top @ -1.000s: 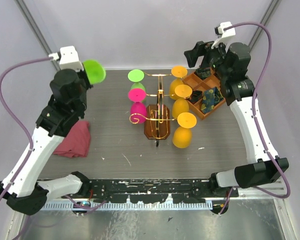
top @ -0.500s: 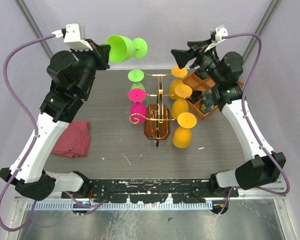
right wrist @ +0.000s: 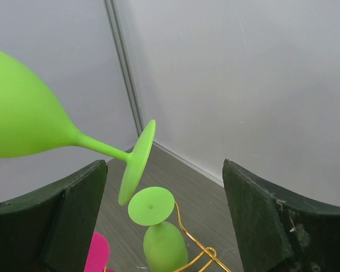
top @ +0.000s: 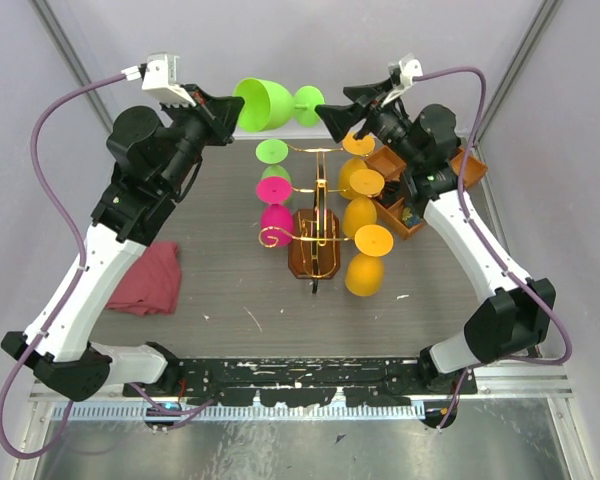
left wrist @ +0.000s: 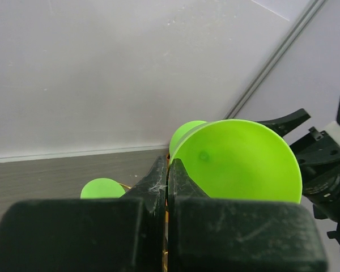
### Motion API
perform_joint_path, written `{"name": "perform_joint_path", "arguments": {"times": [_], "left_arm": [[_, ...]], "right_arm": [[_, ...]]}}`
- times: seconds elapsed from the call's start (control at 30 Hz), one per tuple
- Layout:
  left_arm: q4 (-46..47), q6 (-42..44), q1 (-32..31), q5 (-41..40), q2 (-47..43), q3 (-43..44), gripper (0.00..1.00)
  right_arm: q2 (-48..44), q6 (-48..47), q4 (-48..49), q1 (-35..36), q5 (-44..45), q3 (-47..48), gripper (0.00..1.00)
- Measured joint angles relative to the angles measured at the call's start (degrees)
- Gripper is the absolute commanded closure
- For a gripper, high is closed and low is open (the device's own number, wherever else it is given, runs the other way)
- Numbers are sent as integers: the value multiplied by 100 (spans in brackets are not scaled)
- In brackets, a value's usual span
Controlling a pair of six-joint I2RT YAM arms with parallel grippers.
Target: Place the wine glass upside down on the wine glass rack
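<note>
wine glass moved right | left jaws pinch rim | right jaws spread at foot | rack near

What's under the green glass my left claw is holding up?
Below the held glass: a second green glass, hung upside down on the rack, and a pink glass beside it. Straight beneath the bowl is covered.

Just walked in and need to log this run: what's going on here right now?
The left gripper holds a green wine glass by its bowl rim. The glass lies sideways, high above the back of the table, with its foot pointing at the right gripper. That gripper is open and close to the foot, not gripping it. The wine glass rack below already carries five upturned glasses.
</note>
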Motion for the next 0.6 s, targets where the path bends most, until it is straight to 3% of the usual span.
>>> {"name": "perform_joint_path", "arguments": {"times": [0.13,0.2,0.4,0.5,0.6], "left_arm": [[79,-66,0,125,0,-39,100],[129,-87,0,175,0,-44,100],[258,-164,0,319,0,-74,98],[286,-179,4,330,0,-149,75],[173,-188,35,319,-33,-302,50]], "right_arm": [[133,-81,-179,103,31,59,18],[166,-114,-208,138,26,81,27],[251,-160,-251,195,-70,238,76],[251,-175,-258,247,-72,258,98],[251,-72,-157,245,28,304,99]]}}
